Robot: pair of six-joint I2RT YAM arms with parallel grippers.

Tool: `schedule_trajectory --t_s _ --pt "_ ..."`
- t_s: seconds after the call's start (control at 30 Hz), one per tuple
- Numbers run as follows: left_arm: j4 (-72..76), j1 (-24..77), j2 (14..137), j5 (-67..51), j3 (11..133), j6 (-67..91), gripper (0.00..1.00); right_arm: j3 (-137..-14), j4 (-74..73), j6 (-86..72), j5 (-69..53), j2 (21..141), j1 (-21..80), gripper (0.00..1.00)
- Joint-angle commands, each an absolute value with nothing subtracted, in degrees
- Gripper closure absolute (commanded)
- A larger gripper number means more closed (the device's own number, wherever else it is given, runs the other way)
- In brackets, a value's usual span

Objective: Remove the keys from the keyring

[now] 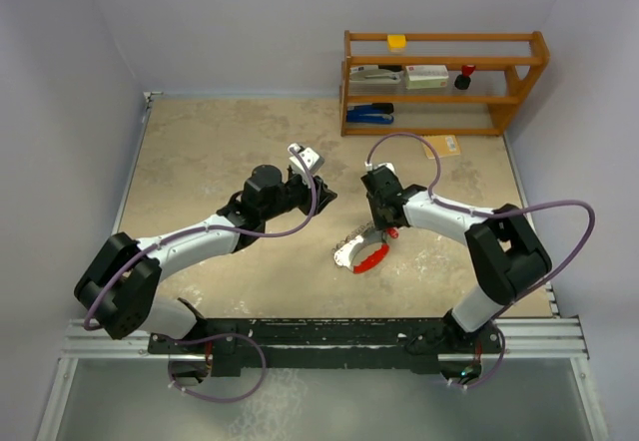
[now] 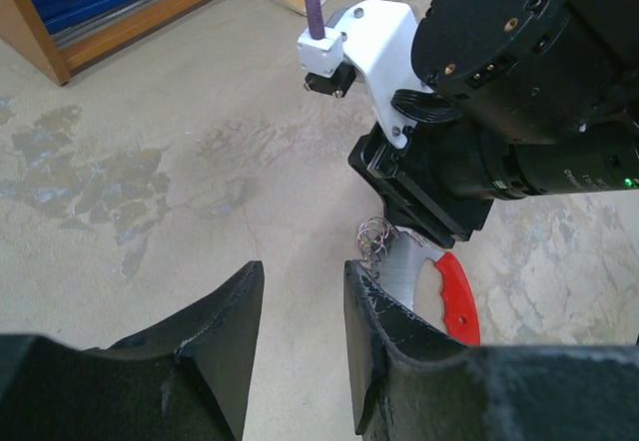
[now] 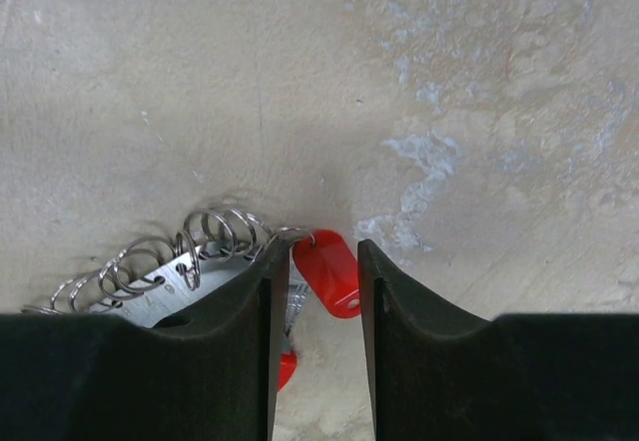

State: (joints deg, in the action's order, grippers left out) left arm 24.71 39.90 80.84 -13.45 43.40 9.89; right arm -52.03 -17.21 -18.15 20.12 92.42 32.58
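Evidently a split of work is set up: nearest the arm bases, the keyring (image 1: 365,255) is laid flat on the table (image 1: 200,152), its red-and-white crescent turned so that the chain of rings (image 3: 200,244) and the red-headed key (image 3: 329,273) are presented at its far end. Just beyond, the right gripper (image 3: 321,256) is lowered over that end with its jaws parted only narrowly. The key's red head is bracketed between them, but no firm pinch can be made out, so nothing is judged to be gripped yet. Such a placement is judged to prepare a pull of the key off the rings. Farther left, the left gripper (image 2: 303,271) is posed open and empty, held still high above the table and pointed nearly level, not at the crescent. A wooden shelf (image 1: 444,67) is seen at the far wall.
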Motion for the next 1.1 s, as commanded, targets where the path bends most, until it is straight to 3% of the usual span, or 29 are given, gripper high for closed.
schedule_trajectory --t_s 0.0,1.07 --pt "27.2 40.1 80.9 -13.9 44.6 9.5 0.64 -55.1 -15.5 -17.1 20.6 93.8 32.2 0.63" --pt "21.1 40.1 76.9 -7.2 45.1 4.8 0.64 -54.5 -22.7 -21.5 10.5 96.5 32.1 0.5"
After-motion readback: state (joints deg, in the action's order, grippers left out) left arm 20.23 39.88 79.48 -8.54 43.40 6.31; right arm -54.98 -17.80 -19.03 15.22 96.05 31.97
